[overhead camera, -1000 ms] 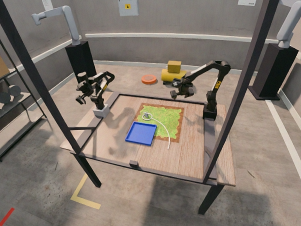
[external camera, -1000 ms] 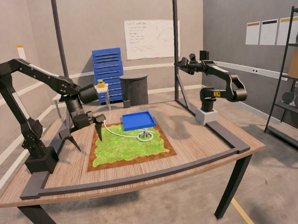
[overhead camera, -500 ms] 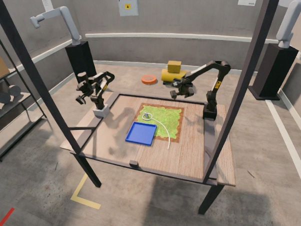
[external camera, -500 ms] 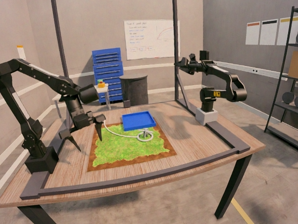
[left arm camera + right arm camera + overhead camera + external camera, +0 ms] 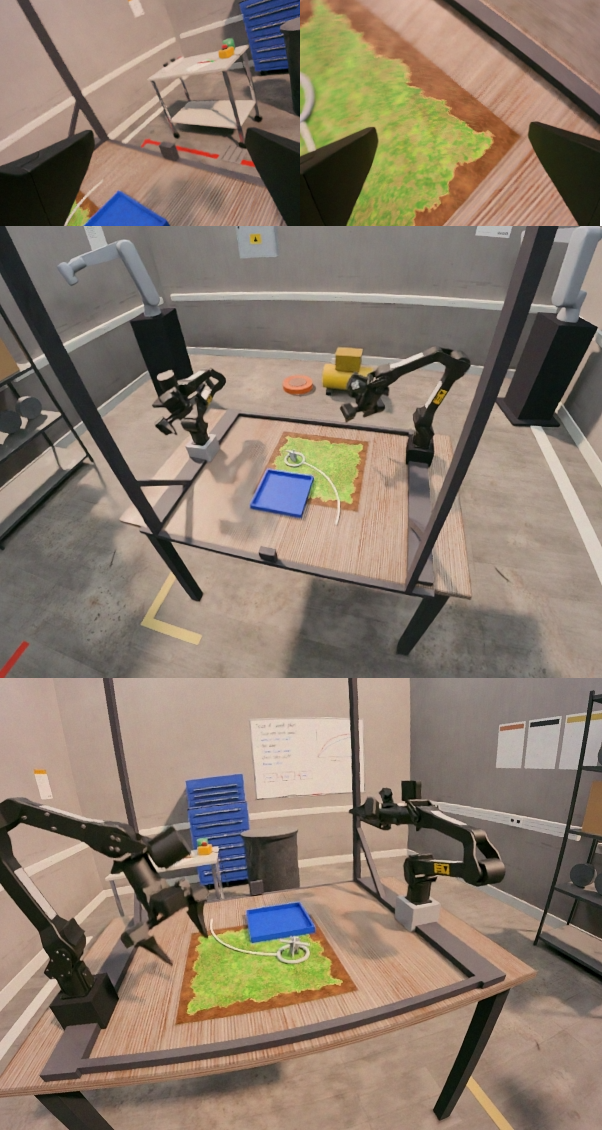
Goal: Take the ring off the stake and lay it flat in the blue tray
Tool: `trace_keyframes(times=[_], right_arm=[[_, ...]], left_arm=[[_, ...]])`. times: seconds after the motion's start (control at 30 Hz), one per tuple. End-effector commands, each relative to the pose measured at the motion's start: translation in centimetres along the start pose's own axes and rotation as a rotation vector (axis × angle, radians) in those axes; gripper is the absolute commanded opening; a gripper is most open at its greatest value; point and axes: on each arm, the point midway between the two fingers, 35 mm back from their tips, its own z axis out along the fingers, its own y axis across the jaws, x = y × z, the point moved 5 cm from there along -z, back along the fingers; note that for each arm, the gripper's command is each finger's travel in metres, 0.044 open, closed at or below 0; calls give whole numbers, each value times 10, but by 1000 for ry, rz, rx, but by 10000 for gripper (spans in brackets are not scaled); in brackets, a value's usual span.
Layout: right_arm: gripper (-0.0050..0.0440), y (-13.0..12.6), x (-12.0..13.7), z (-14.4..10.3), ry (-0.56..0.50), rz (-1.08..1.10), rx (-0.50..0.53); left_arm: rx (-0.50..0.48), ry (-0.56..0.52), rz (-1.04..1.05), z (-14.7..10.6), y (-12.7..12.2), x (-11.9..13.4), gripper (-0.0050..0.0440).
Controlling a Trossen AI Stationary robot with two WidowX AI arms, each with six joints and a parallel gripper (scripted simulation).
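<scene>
A white ring (image 5: 294, 460) lies around the base of a short grey stake (image 5: 294, 455) on the green grass mat (image 5: 327, 465); a white rope (image 5: 327, 482) trails from it. It shows in the exterior view too (image 5: 293, 955). The blue tray (image 5: 282, 493) lies flat partly on the mat, empty. My right gripper (image 5: 358, 411) is open and empty, hovering above the mat's far corner, well away from the ring; part of the ring's edge (image 5: 305, 100) shows in its wrist view. My left gripper (image 5: 166, 424) is open and empty, held high near its base; its wrist view shows the tray's corner (image 5: 125, 212).
A raised dark frame (image 5: 280, 1035) borders the table. Dark posts (image 5: 480, 406) stand at the table's corners. A small dark block (image 5: 268, 553) sits on the front rail. Off the table are a white cart (image 5: 210, 65) and blue drawers (image 5: 216, 828).
</scene>
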Motion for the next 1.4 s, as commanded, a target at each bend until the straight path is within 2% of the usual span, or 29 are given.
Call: trace_keyframes(times=[0.0,0.03,0.1,0.17,0.6,0.67,0.87,1.17,1.23,1.37], right_arm=[[440,16,-12,-34,-48,-160,-184],[440,18,-13,-40,-62,-201,-216],[440,18,-13,-40,-62,-201,-216],[440,21,-15,-52,-91,-277,-275],[440,29,-19,-133,-376,-752,-587],[440,29,-19,-133,-376,-752,-587],[440,28,-18,-150,-453,-844,-636],[440,28,-16,-147,-446,-860,-635],[440,28,-16,-147,-446,-860,-635],[440,28,-16,-147,-447,-856,-633]], left_arm=[[-21,28,-55,-1,13,-1,440],[-27,39,-63,-1,15,1,440],[-27,39,-63,-1,15,1,440],[-37,61,-77,0,19,5,440],[-101,232,-186,8,45,32,440],[-101,232,-186,8,45,32,440],[-144,331,-249,15,63,48,440],[-247,524,-384,30,105,80,440],[-247,524,-384,30,105,80,440],[-302,635,-465,40,130,100,440]])
